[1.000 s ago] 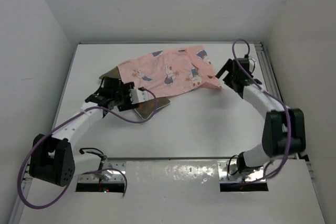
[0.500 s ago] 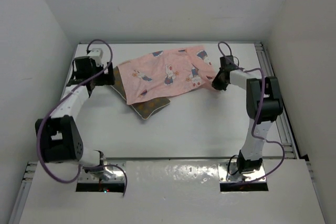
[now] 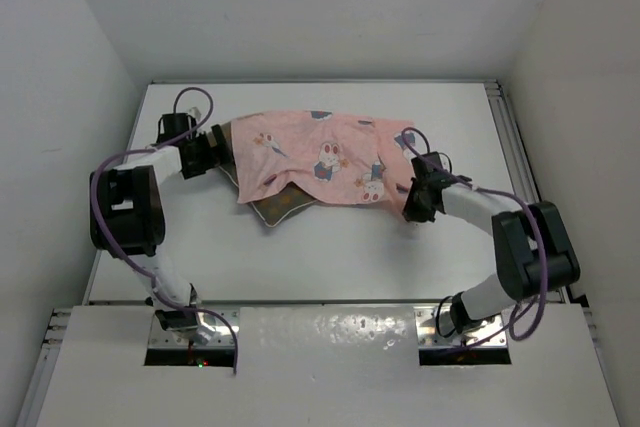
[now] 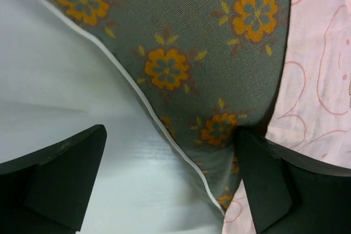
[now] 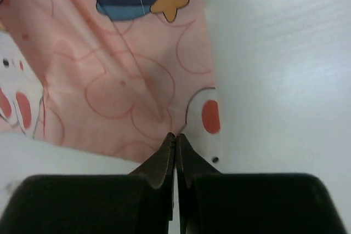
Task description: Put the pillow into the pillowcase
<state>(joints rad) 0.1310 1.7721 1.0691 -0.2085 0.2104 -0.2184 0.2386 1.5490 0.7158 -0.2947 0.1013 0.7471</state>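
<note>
R hand (image 5: 175, 142) pinched shut on pillowcase (image 3: 320, 152) corner. L hand (image 3: 208, 154) wide open, empty, straddling pillow (image 4: 181, 53) edge; pillow half under case on bench (image 3: 380, 247). Grip edge deep, then feed into opening.

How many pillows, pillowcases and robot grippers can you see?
pillow: 1
pillowcase: 1
grippers: 2 (left gripper, right gripper)
Total: 4
</note>
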